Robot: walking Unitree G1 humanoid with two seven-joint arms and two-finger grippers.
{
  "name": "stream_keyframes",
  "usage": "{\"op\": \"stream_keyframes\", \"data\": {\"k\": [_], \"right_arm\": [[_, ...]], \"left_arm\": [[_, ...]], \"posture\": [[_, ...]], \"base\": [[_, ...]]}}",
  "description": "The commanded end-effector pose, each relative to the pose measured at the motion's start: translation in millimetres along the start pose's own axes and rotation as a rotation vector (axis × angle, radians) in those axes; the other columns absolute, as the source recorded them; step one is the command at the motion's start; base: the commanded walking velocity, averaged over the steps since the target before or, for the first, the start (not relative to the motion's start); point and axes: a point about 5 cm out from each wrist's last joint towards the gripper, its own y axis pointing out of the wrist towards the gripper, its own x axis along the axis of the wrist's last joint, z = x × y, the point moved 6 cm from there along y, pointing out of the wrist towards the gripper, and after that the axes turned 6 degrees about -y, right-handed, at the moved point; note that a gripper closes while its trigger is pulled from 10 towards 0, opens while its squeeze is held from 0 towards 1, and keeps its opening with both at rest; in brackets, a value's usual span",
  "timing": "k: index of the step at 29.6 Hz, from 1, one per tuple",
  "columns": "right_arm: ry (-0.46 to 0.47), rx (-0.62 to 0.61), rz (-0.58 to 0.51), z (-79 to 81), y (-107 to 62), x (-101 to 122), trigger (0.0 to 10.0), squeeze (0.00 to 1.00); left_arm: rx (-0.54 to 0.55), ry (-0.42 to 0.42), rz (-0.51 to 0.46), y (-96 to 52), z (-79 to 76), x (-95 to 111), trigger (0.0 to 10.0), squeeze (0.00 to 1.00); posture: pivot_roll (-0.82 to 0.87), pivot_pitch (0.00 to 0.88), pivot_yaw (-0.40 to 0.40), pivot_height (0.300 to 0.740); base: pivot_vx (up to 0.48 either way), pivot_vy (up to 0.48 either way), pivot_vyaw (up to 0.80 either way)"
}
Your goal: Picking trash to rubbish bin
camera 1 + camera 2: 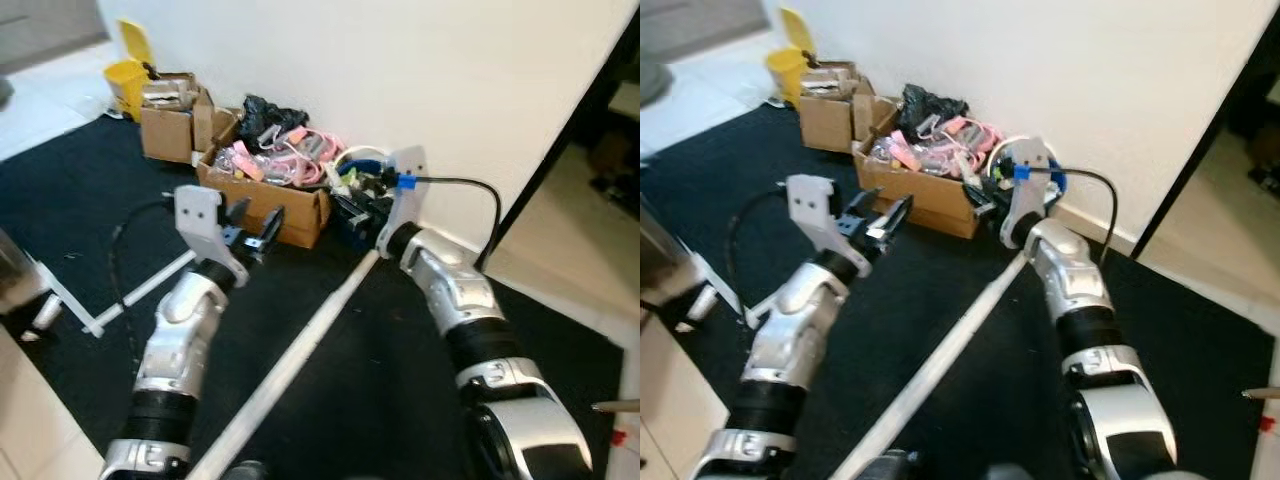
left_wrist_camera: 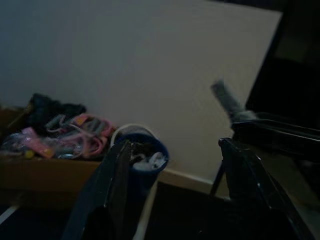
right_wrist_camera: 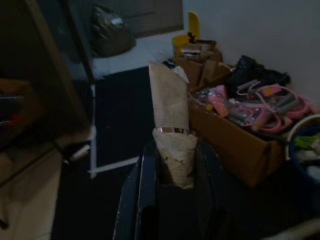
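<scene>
pinching a crumpled paper roll [image 3: 171, 131], the right gripper [image 3: 172, 165] nears the blue bin [image 2: 145, 155] beside a cluttered cardboard box [image 1: 270, 195]; left gripper [image 1: 255, 226] open

A cardboard box [image 1: 290, 205] of pink clutter sits against the white wall [image 1: 400, 70].

Camera setup: head stereo pair, two wrist cameras.
Head views look down on the cardboard box [image 1: 265, 195] by the wall [image 1: 400, 70]; both wrist views face it, nearer.
</scene>
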Motion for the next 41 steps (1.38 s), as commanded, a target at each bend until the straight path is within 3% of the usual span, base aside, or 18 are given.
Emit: {"op": "stream_keyframes", "data": {"k": [1,21,41], "right_arm": [[0.002,0.018,0.002,7.6,3.2,-1.7,10.0,0.0],[0.017,0.009,-0.006,5.9,3.5,-0.6,10.0,0.0],[0.024,-0.005,0.005,3.6,3.3,-1.8,10.0,0.0]], "left_arm": [[0.017,-0.001,0.002,-2.7,4.8,-0.8,10.0,0.0],[0.066,-0.022,-0.026,-3.7,11.3,3.3,10.0,0.0],[0.056,-0.048,-0.023,-3.6,11.3,2.6,10.0,0.0]], "posture": [[-0.08,0.0,-0.058,0.74],[-0.08,0.0,-0.056,0.74],[-0.08,0.0,-0.053,0.74]], "base": [[0.0,0.0,0.79],[0.0,0.0,0.79],[0.449,0.0,0.0]]}}
